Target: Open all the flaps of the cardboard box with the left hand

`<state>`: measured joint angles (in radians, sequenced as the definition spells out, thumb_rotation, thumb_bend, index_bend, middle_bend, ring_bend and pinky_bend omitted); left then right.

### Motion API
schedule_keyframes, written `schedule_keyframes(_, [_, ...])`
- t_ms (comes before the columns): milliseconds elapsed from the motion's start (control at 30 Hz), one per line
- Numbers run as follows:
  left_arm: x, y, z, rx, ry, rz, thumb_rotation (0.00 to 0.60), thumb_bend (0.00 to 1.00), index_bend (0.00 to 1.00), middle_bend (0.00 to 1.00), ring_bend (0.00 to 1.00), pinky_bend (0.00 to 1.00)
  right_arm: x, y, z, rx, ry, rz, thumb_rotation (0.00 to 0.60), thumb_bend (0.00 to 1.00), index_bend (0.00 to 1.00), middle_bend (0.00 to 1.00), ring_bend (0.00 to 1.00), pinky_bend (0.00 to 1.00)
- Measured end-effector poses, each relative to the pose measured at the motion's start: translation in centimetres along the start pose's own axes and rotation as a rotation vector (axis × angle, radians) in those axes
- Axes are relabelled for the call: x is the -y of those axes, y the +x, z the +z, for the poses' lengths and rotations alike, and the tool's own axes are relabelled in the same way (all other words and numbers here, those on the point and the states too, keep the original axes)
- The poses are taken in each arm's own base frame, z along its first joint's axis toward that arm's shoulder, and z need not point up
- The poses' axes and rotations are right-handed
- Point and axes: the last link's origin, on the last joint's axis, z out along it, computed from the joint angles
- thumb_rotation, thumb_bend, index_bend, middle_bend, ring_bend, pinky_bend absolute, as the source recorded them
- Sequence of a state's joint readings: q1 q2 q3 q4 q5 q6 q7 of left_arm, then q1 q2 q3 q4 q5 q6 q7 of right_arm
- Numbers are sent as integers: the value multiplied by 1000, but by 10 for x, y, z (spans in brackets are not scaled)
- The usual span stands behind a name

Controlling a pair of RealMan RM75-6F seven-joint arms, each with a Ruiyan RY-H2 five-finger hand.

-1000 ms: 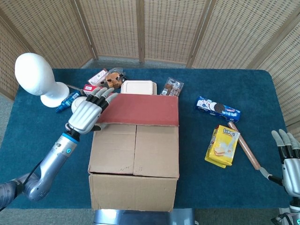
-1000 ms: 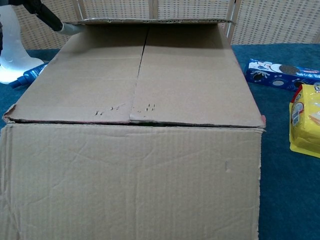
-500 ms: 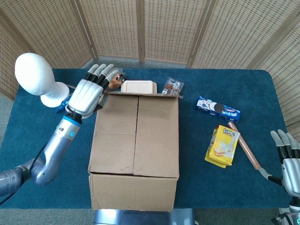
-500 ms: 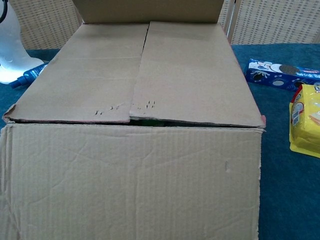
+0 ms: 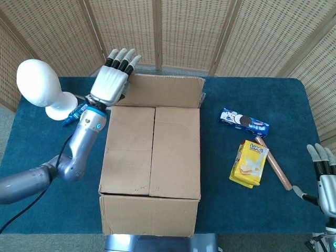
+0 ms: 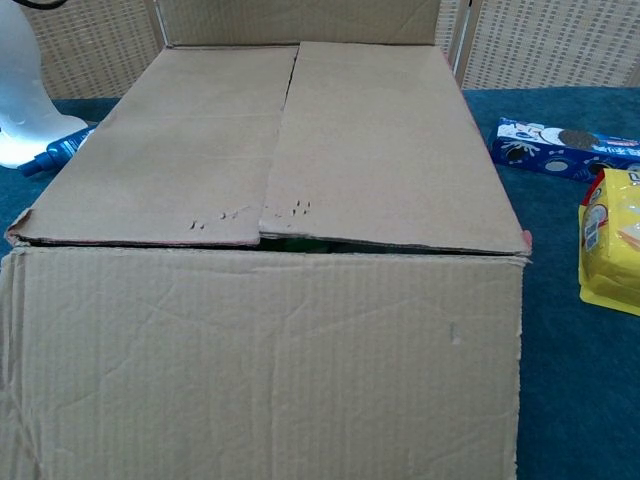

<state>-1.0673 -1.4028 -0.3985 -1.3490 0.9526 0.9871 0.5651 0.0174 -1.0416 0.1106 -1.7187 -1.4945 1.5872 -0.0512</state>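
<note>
Left hand (image 5: 113, 79) sits in the upper left of the head view with its fingers straight and apart, the palm side against the far flap (image 5: 163, 91) of the cardboard box (image 5: 151, 157). It appears to push rather than grip, though whether a thumb hooks the flap's edge cannot be told. The box fills the middle of the blue surface (image 5: 231, 94), and that far flap stands raised along the upper edge of the box top. Two inner flaps (image 6: 285, 140) lie flat, meeting along a seam down the centre; in the chest view the right one lifts slightly at the near edge.

Risks from here, as I judge them:
- With nothing pinched, the far flap could spring back down once the left hand leaves it.
- Pushing it further may knock whatever sits just behind the box, which that flap hides.
- The flat flaps offer little edge to catch; fingers sliding over them could press them shut or shove the whole box toward the yellow packet (image 5: 249, 163) and the blue biscuit pack (image 5: 244, 121).
- The white mannequin head (image 5: 41, 84) stands close to the left forearm, so a wide swing could tip it.

Right hand (image 5: 326, 176) rests at the lower right edge, fingers apart, holding nothing.
</note>
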Motion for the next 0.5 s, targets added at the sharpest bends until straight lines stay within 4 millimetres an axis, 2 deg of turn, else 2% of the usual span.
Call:
schedule_keyframes(233, [-10, -26, 18, 69, 15, 20, 600, 539, 0, 0, 0, 52, -2, -3, 5, 10, -19, -2, 600, 0, 0, 0, 0, 144])
schedule_keyframes(500, [-1, -28, 25, 46, 47, 47, 600, 538, 0, 0, 0, 26, -1, -5, 7, 20, -15, -6, 600, 0, 0, 0, 0, 144])
